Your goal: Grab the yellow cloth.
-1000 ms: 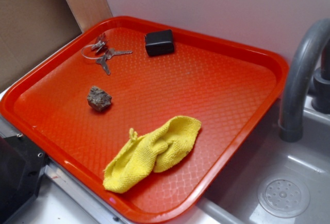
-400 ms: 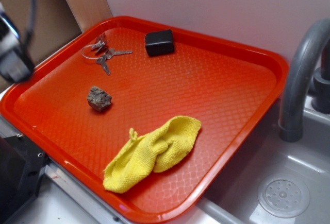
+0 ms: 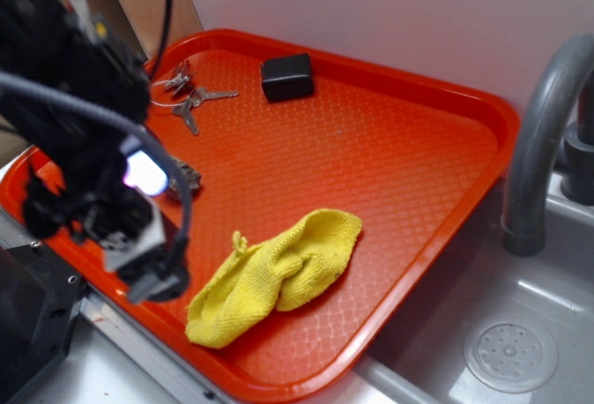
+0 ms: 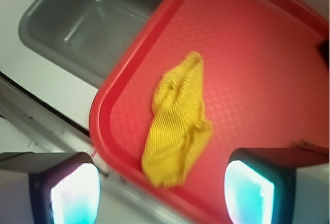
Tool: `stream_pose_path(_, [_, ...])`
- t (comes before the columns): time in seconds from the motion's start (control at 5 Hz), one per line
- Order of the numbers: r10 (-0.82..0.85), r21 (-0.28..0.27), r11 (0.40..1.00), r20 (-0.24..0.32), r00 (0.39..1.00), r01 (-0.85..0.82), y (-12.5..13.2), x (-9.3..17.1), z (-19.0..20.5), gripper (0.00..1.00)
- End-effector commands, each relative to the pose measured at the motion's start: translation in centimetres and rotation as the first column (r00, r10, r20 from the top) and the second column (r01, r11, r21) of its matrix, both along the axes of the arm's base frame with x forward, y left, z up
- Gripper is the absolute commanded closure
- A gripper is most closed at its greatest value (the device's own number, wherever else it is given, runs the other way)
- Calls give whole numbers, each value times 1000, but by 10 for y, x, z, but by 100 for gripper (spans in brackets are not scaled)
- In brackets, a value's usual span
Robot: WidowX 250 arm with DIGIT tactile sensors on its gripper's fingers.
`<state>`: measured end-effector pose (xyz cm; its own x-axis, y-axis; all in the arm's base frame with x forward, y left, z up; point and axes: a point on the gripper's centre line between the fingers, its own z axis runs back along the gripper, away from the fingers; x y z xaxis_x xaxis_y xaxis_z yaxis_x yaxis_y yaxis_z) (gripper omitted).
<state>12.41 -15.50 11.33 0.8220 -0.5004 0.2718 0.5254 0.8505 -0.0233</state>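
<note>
At the left of the exterior view the gripper (image 3: 139,260) hangs over the near-left edge of the red tray (image 3: 436,88), its black body blurred and covering most of a small grey stone (image 3: 190,179) behind it. In the wrist view its two fingers (image 4: 69,193) stand wide apart at the bottom corners, nothing between them and nothing touched. Behind the arm, a bunch of keys (image 3: 190,102) lies near the tray's far-left rim, and a small black box (image 3: 287,77) sits further along the far side. The yellow cloth (image 3: 274,274) lies crumpled on the tray's near part, close to the front rim and just right of the gripper, apart from it; in the wrist view the yellow cloth (image 4: 178,123) lies between the spread fingers, further out. To the right are a grey faucet (image 3: 538,144) and a sink (image 3: 520,330) with a round drain.
</note>
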Motion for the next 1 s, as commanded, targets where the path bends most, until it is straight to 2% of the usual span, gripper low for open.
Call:
stream_pose_path(0.0, [-165, 0, 986, -76, 983, 166, 13, 29, -69, 0])
stream_pose_path(0.2, [-240, -68, 968, 5, 971, 240, 12, 26, -67, 0])
stream_pose_path(0.4, [-253, -59, 966, 7, 968, 253, 1, 21, -75, 40])
stream_pose_path(0.6, [-259, -78, 963, 4, 966, 259, -1, 22, -77, 100])
stream_pose_path(0.8, [-283, -78, 956, -11, 959, 281, -2, 22, -77, 100])
